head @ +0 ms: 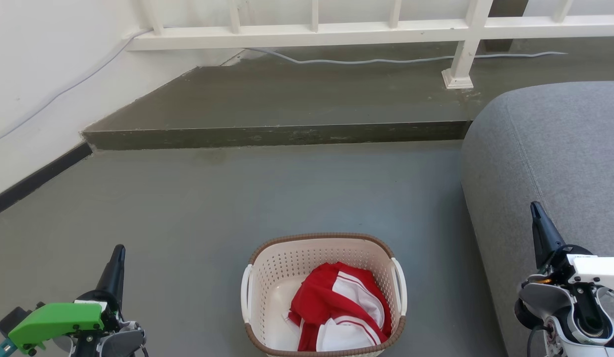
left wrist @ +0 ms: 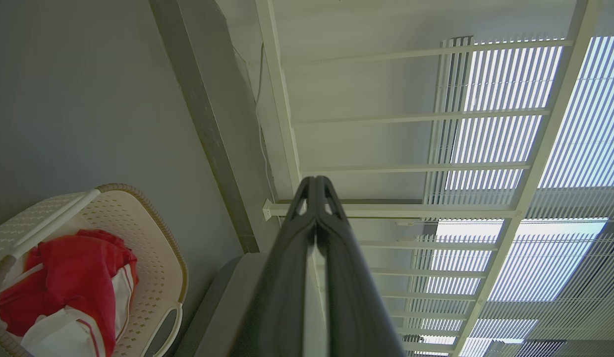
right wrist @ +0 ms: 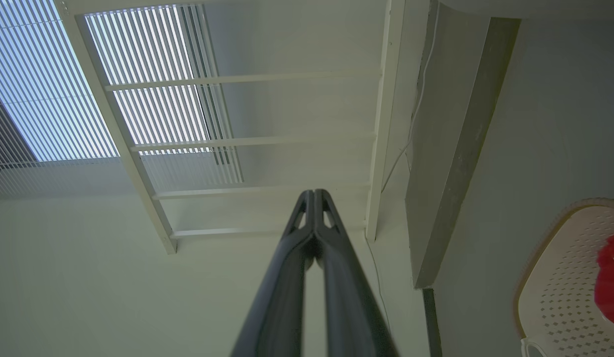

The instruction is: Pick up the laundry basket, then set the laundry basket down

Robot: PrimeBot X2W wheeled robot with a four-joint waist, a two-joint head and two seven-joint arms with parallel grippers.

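- I see my left gripper (head: 118, 250) lower left, fingers pressed together, empty, well apart from the basket (head: 287, 263).
- The basket stands on the floor (head: 212, 208), bottom centre, between my grippers, a red-and-white garment (head: 341, 302) inside.
- My right gripper (head: 534, 207) lower right, likewise closed, empty, the grey sofa (head: 559, 148) behind it.

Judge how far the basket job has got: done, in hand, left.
Done: grip, lift, set down; the laundry basket sits on the floor with red-and-white clothing inside. In hand: nothing; the left tool and right tool are shut, empty, apart from its handles. Left: nothing.
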